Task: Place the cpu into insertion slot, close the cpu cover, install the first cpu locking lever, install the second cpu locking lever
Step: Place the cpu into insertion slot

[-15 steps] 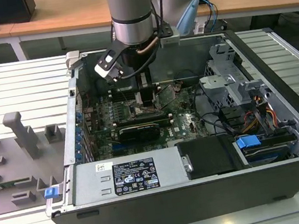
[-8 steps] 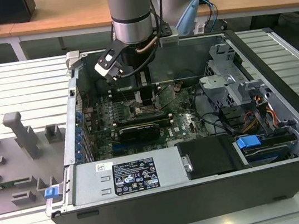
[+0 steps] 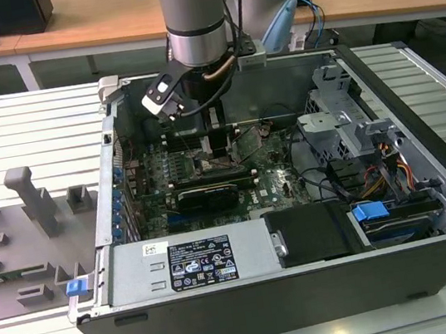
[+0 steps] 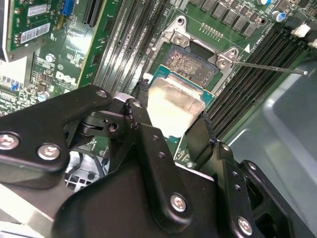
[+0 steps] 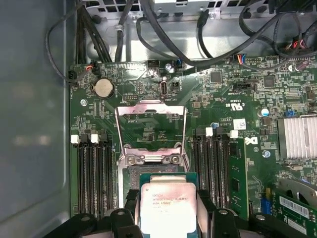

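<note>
A slatted grey worktop (image 3: 0,133) carries an open computer case (image 3: 310,301), and the arm (image 3: 194,20) reaches down into it from above. Under the gripper lies the green circuit board (image 5: 228,89), with cables crossing the far end of the case beyond it. The gripper (image 4: 171,111) is pinching the cpu (image 5: 167,198): its black fingers (image 4: 200,134) press on two opposite edges of the chip, whose dull metal top faces up. The cpu is held flat, not seated. Banks of long black memory slots (image 5: 91,173) run on both sides of the gripper. Just ahead of the fingertips the cpu cover (image 5: 151,105) is swung open, its thin silver frame lying away from the gripper over the board. Between that frame and the gripper sits the insertion slot (image 4: 190,59), its contact field bare and partly overlapped by the near edge of the held cpu; how high the chip hangs above it cannot be told. A thin metal locking lever (image 4: 267,67) sticks out sideways from a corner of the slot, unlatched.
</note>
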